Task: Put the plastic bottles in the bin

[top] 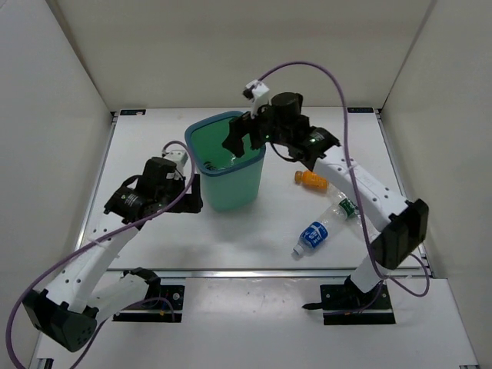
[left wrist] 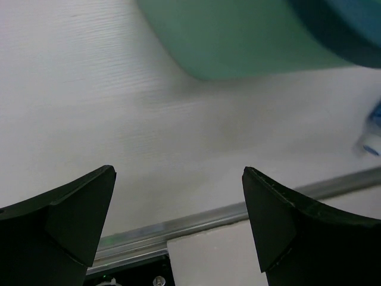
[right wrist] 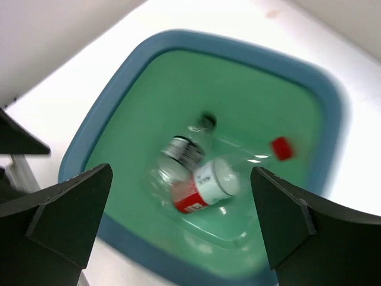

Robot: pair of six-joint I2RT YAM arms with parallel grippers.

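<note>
The right end effector hangs open and empty above the bin, and the orange bottle, nearest of three lying on the tabletop, lies back toward its base, across the bin from the open left end effector.

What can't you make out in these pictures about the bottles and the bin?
Top external: what lies in the bin, mostly hidden by its wall and the right gripper.
Right wrist: the bottles inside are blurred; count and labels unclear.
Left wrist: a blue-and-white object is cut off by the right edge.
Top external: print on the orange bottle is too small.
</note>
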